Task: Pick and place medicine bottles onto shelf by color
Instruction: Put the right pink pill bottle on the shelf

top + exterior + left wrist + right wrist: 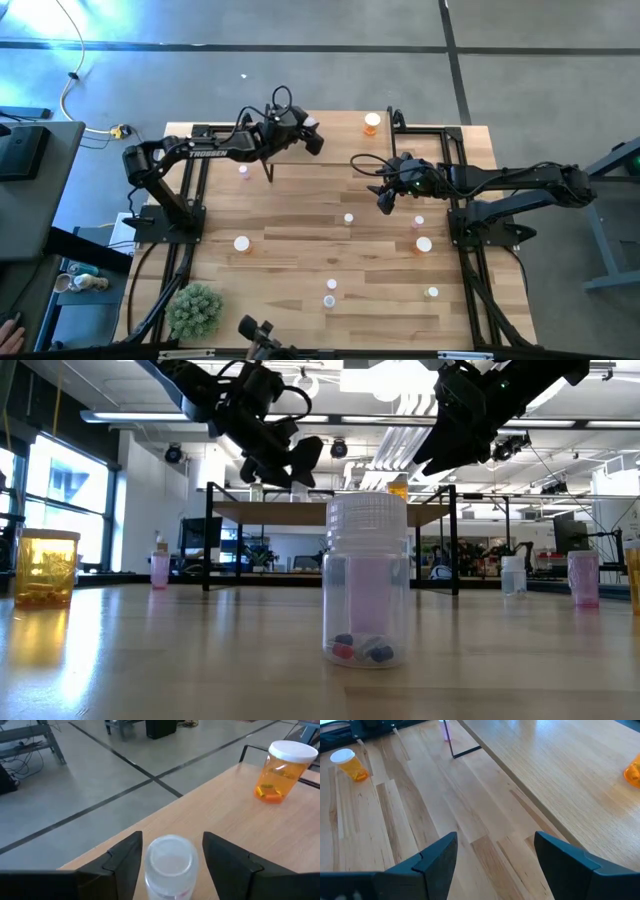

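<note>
My left gripper (312, 135) hovers over the left end of the shelf (340, 140). In the left wrist view its fingers (127, 857) stand apart on either side of a pale white-capped medicine bottle (170, 862) that stands upright on the shelf top (225, 820), a thin gap on each side. An orange bottle (372, 122) stands farther along the shelf (282, 770). My right gripper (385, 200) hangs open above the table in front of the shelf, nothing between its fingers (437, 857). Several more bottles stand scattered on the table, such as a pink one (243, 171) and an orange one (241, 243).
A spiky green plant (195, 308) sits at the table's near left corner. In the low view a clear lavender bottle (366, 585) stands close in front, an orange bottle (45, 565) at the left. Black arm frames (470, 230) run along both table sides.
</note>
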Controlling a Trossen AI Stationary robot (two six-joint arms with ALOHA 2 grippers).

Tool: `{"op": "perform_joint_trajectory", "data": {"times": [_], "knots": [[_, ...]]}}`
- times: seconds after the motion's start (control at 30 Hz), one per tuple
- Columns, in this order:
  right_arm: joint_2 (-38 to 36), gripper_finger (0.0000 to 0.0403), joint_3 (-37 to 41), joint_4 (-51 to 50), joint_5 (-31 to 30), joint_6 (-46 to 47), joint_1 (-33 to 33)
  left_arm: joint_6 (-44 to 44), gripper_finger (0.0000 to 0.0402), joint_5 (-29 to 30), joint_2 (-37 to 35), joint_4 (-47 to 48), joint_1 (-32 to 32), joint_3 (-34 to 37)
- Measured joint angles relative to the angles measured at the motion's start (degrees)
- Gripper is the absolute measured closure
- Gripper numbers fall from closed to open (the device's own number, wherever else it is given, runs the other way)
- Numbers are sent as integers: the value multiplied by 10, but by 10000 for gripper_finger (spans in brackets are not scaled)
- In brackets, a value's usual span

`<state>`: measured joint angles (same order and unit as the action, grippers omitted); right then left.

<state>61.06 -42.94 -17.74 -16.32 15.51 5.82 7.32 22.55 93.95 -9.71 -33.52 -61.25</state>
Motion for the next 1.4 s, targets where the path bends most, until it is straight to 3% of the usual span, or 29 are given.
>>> {"op": "perform_joint_trajectory", "data": {"times": [0.4,0.53,0.87,1.1,1.4], "knots": [[0,146,0,0,0,0,0,-26,181,2,0,1,2,-47],[0,146,0,-2,5,1,0,-53,181,0,-8,41,2,-70],[0,146,0,-36,7,15,0,-76,181,-132,-89,120,17,-78],[0,146,0,-39,7,15,0,-69,181,-147,-110,112,79,-25],[0,146,0,-39,7,38,0,-52,181,-144,-111,32,176,55]]}}
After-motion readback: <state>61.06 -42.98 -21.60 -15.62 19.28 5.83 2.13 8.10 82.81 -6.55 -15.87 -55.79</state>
